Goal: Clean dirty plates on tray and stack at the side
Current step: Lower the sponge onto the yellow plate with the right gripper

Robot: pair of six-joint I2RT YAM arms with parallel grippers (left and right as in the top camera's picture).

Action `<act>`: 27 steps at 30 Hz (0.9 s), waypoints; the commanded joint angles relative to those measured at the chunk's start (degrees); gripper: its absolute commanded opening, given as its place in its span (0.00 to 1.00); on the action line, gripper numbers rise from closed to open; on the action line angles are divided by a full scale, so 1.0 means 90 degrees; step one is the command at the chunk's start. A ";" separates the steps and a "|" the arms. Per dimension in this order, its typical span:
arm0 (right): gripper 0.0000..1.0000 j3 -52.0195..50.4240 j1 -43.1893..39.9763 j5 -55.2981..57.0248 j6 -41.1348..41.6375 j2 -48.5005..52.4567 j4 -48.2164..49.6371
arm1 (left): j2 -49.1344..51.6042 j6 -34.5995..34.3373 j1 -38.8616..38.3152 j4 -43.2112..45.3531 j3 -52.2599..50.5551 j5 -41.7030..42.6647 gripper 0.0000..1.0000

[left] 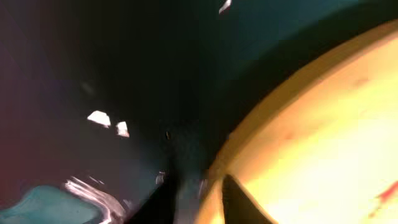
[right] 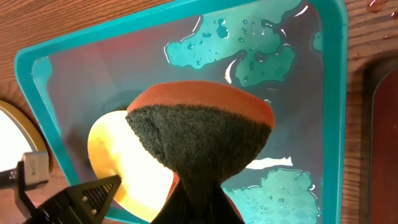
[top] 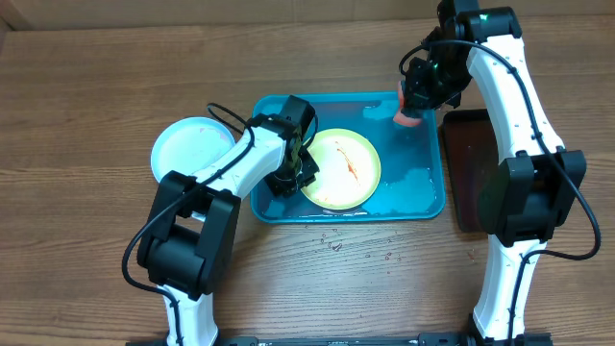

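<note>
A pale yellow-green plate [top: 341, 170] with a red sauce streak lies in the turquoise tray [top: 423, 187]. My left gripper [top: 300, 173] is at its left rim. In the left wrist view its fingers [left: 208, 199] straddle the plate's rim [left: 323, 137] and are closing on it. My right gripper [top: 411, 96] hovers over the tray's far right corner, shut on an orange sponge [top: 408, 117] with a dark green scouring face [right: 199, 137]. A light blue plate [top: 187, 149] rests on the table left of the tray. A third plate does not show.
A narrow black tray [top: 476, 168] lies right of the turquoise tray. The tray floor [right: 267, 50] holds puddles of water. Drops of water lie on the wooden table [top: 336, 245] in front of the tray.
</note>
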 commanded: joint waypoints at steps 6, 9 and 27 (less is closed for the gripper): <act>0.05 0.0121 0.0032 0.0005 -0.0044 -0.0168 -0.0015 | 0.0005 0.1275 -0.0027 0.1149 -0.0051 0.0090 0.04; 0.05 0.0119 0.0104 -0.0015 -0.0044 -0.0155 -0.0044 | 0.0005 0.2501 -0.0027 0.1627 -0.0051 0.0498 0.04; 0.04 -0.2210 0.1110 0.0039 0.0522 -0.0095 0.1367 | 0.0005 0.2584 0.0092 0.1496 -0.0049 0.0865 0.04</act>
